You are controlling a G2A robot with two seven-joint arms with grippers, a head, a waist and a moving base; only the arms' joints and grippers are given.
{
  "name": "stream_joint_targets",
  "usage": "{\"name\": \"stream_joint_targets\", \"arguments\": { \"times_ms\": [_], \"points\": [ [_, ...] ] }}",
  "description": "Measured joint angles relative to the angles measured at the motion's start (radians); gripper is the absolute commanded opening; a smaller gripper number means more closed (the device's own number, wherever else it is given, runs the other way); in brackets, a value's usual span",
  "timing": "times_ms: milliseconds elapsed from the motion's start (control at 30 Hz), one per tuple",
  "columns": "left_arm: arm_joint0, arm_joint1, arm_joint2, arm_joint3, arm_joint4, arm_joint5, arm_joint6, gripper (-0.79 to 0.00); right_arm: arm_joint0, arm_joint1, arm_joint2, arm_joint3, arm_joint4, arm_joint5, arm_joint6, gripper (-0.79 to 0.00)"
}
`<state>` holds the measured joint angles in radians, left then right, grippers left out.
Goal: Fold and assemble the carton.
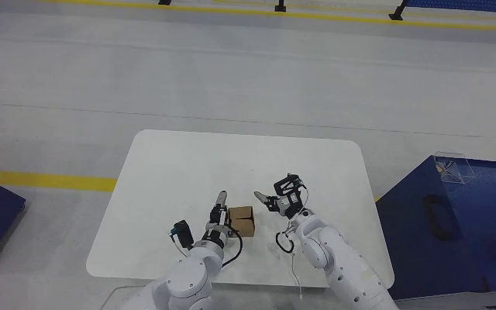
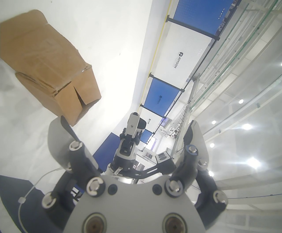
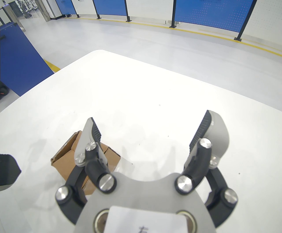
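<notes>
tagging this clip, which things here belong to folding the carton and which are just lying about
Part of the job:
carton, on the white table
left hand, open, beside the carton
right hand, open, on its other side

Just around:
blue cabinet next to the table
clear stand on top of it
yellow floor line
blue barrier panels

The carton sits on the desk, close to the edge nearest the robot and about midway across. The left gripper is just beside the carton's left side. The right gripper is near its right side — a little farther back over the desk. The carton lies between the two, with most of the desk behind it.
</notes>
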<state>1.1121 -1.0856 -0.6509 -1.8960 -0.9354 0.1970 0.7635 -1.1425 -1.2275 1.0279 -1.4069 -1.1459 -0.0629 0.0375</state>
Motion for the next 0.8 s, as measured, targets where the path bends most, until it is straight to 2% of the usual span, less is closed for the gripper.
{"name": "stream_joint_targets", "arguments": {
  "times_ms": [133, 200, 367, 500, 633, 800],
  "points": [
    [0.021, 0.0, -0.003, 0.012, 0.027, -0.02, -0.021, 0.0, 0.005, -0.005, -0.009, 0.006, 0.004, -0.009, 0.016, 0.0],
    [0.061, 0.0, -0.007, 0.03, 0.074, -0.083, -0.043, 0.0, 0.003, -0.009, -0.026, 0.006, -0.023, 0.0, 0.009, 0.0],
    [0.168, -0.013, -0.029, 0.109, 0.113, -0.341, -0.067, 0.0, 0.002, -0.022, -0.079, 0.032, -0.077, -0.003, 0.008, 0.0],
    [0.198, -0.035, -0.022, 0.176, 0.094, -0.467, -0.101, 0.0, 0.007, -0.034, -0.112, 0.055, -0.117, 0.025, -0.009, 0.0],
    [0.194, -0.059, -0.02, 0.217, 0.033, -0.481, -0.125, 0.0, 0.018, -0.042, -0.13, 0.07, -0.146, 0.022, -0.006, 0.0],
    [0.149, -0.099, -0.008, 0.285, 0.046, -0.482, -0.075, 0.0, 0.024, -0.051, -0.156, 0.079, -0.207, 0.04, 0.004, 0.0]
  ]
}}
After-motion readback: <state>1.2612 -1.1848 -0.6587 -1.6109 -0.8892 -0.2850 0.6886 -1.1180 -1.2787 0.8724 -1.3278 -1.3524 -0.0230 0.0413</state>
